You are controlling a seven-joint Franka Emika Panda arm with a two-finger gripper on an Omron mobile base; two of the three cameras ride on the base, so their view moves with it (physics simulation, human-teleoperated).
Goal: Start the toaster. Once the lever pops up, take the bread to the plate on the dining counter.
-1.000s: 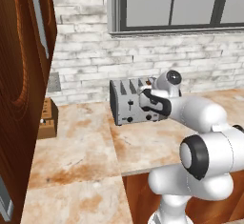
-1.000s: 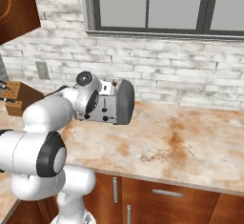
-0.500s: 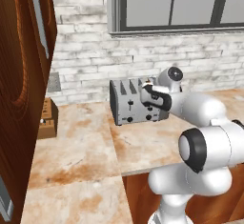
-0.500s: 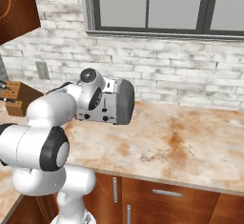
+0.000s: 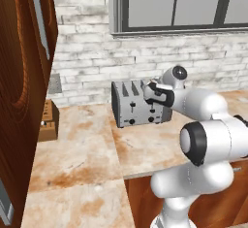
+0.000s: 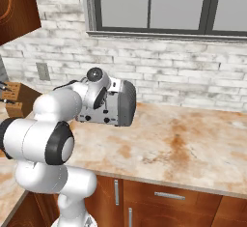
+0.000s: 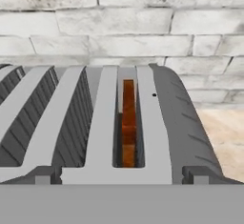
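The grey metal toaster stands on the kitchen counter against the brick wall, and the right base view gives its rounded end. My gripper hovers at the upper front edge of its right half, jaws wide open and holding nothing. In the hand view I look along the toaster's top. The bread sits down inside the rightmost slot as a narrow orange-brown strip, with my gripper spread on either side of that slot. The plate and the dining counter are out of view.
A brown wooden block stands left of the toaster, also seen at the far left. A tall wooden cabinet walls off the left side. The beige marble counter stretches to the right under the window.
My hand has crept slightly upward along the toaster's front, from the slider tracks to the top edge. The toaster has not moved and the jaws have stayed open.
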